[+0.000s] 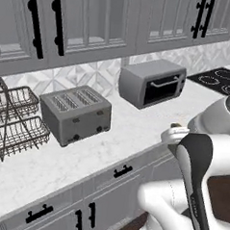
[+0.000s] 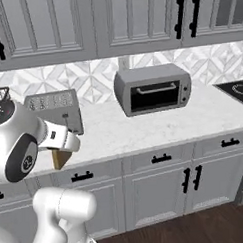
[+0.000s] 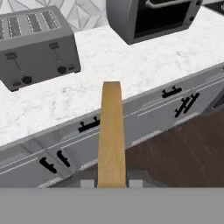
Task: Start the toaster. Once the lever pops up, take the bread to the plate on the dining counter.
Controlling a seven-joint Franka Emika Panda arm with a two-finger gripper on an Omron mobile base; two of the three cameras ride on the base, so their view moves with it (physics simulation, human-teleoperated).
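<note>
Jaws [image 3: 111, 183] clamped on the bread [image 3: 111, 131], edge-on, held above the cabinet fronts [image 3: 144, 113]

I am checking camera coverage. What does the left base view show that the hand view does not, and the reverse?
Left base view alone: a dark wire rack and most of a black stovetop.
Clearer in the hand view: dark wooden floor, and the tan bread slice, seen edge-on in the shut gripper.
Both: the boxy grey metal toaster, the grey toaster oven and the white marble counter.
</note>
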